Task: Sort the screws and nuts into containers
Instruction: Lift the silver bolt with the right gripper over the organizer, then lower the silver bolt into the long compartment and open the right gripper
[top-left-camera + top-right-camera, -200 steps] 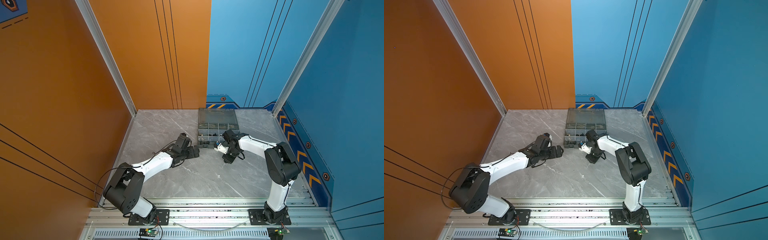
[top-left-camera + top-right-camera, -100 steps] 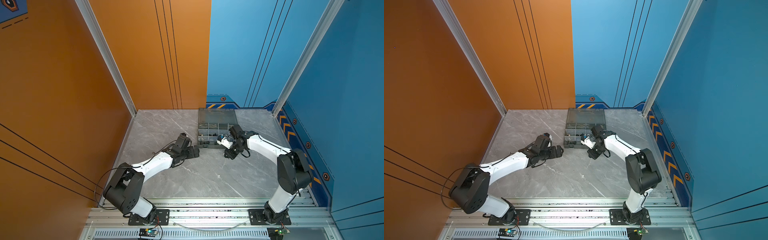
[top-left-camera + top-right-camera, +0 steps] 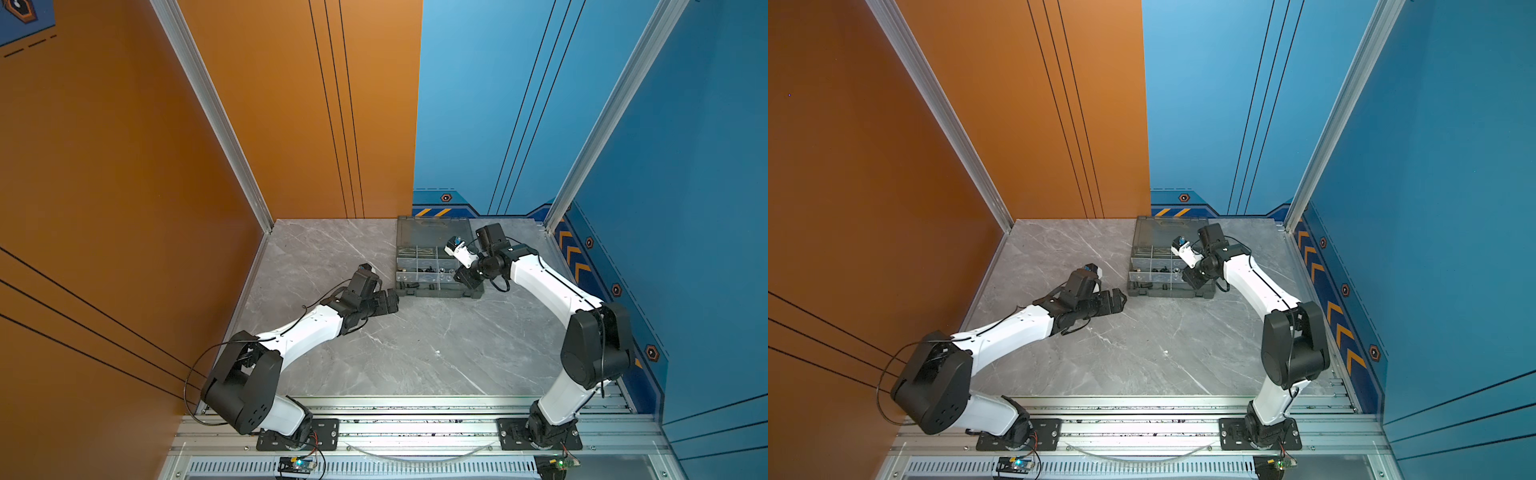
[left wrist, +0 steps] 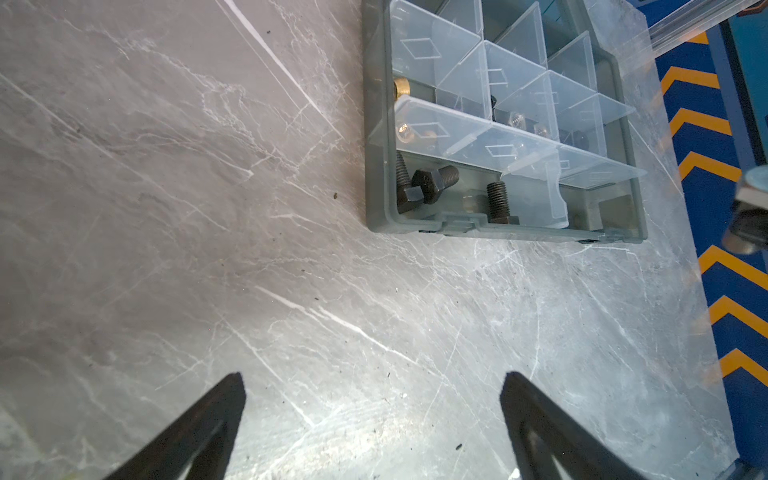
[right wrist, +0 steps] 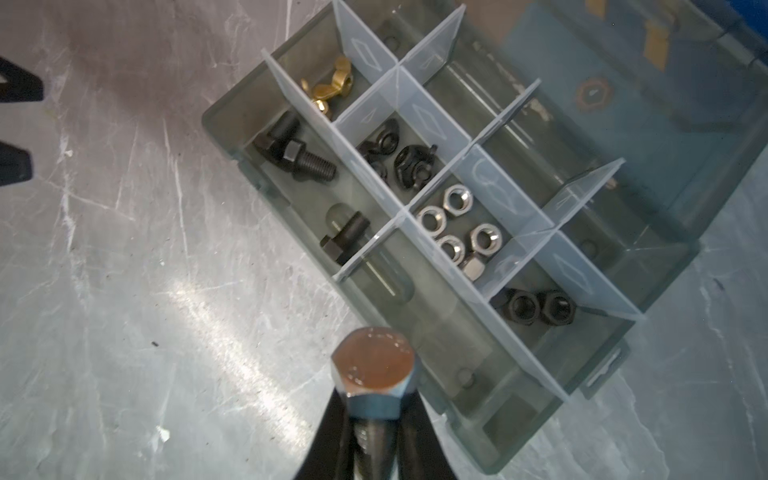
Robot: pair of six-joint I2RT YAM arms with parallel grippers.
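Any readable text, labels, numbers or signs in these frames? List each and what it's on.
No legible words or numbers in any view.
Head of the screw: raised marks, too blurred to read.
dividers: diamond outlines only, no text.
wall: hexagon emblems and orange chevrons, no text.

A smoky-grey organizer case [image 3: 432, 292] lies open on the marbled tabletop [image 3: 415, 353].

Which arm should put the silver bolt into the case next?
Right. The right fingers grip the silver bolt close to the open case; the left fingers are open and empty over the table.
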